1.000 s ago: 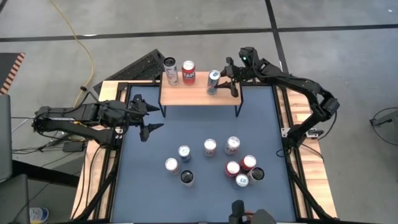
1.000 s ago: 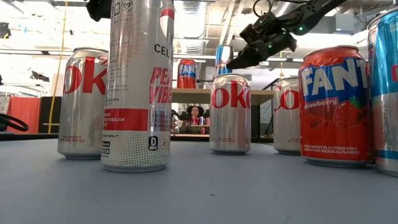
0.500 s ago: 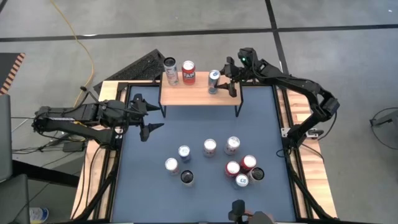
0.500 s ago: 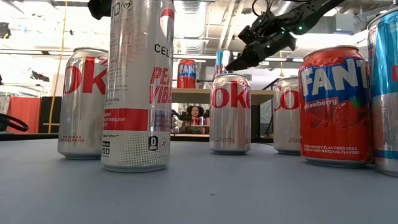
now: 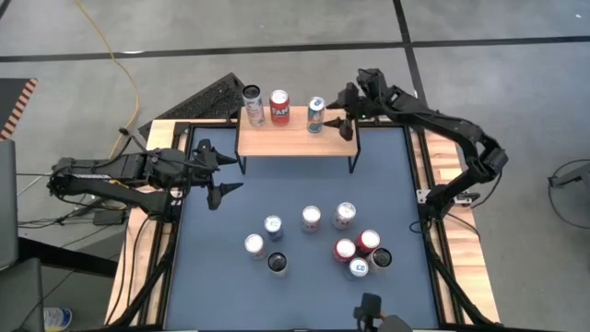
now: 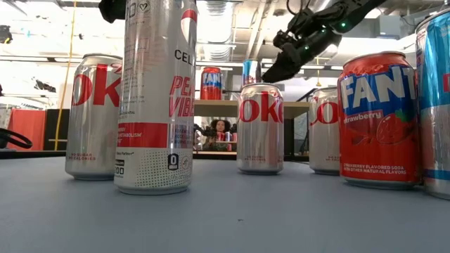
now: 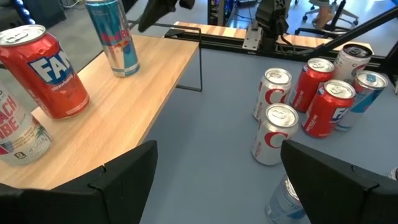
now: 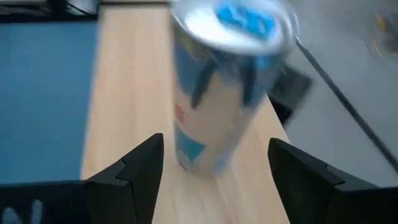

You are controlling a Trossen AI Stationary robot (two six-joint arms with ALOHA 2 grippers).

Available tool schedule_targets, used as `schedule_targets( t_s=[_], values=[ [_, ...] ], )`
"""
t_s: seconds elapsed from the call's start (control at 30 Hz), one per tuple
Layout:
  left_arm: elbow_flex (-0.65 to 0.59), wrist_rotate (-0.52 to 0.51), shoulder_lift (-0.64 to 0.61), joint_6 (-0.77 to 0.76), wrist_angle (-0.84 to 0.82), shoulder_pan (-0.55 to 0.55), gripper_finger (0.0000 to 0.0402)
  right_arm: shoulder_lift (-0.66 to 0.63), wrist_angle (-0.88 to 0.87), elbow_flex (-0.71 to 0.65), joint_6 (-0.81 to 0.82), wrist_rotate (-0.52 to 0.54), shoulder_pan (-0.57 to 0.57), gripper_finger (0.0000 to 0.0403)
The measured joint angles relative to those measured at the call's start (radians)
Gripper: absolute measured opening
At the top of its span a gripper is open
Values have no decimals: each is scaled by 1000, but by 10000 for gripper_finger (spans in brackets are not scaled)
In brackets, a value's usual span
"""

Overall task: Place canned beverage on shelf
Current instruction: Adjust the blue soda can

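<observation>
- The right gripper (image 5: 345,123) is released, jaws spread; the slim blue can (image 5: 316,114) stands on the shelf (image 5: 295,143) just ahead of its fingertips, apparently clear of them.
- Step in hand: letting go after placing.
- Next: back straight off without nudging it, then fetch another from the bench (image 5: 295,189).
- The left gripper (image 5: 219,171) waits open, off the shelf's left end.

I count three cans standing on the shelf (image 5: 295,140): a tall white one (image 5: 253,103), a red Fanta (image 5: 279,107) and a slim blue-and-silver one (image 5: 316,114). Down on my table (image 5: 230,240) I count nine more cans, a loose group (image 5: 313,242) of silver, red, blue-topped and dark-topped ones. That makes twelve cans, one shelf, and my two claws, left (image 5: 215,171) and right (image 5: 344,112).
</observation>
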Motion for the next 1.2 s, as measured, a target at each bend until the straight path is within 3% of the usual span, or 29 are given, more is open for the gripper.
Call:
schedule_targets(
  t_s=[0.2,0.33,0.47,0.57,0.73,0.9,1.03,1.2],
  values=[
    [0,0,0,0,-1,0,332,-1,-88,0,105,391,74,272],
    [0,0,0,0,-2,0,332,-51,-191,-3,168,517,139,272],
    [0,-5,0,-1,-2,0,332,-180,-237,-58,285,564,209,272],
    [0,-31,0,-1,-2,0,332,-287,-90,-180,367,640,276,272],
    [0,-64,0,12,3,0,332,-354,237,-377,346,630,332,272],
    [0,-64,0,12,13,0,332,-278,473,-401,262,613,338,272],
    [0,-64,0,11,15,0,332,-193,524,-360,275,604,334,285],
    [0,-56,0,11,14,0,332,-124,526,-332,275,614,336,340]
  ],
)
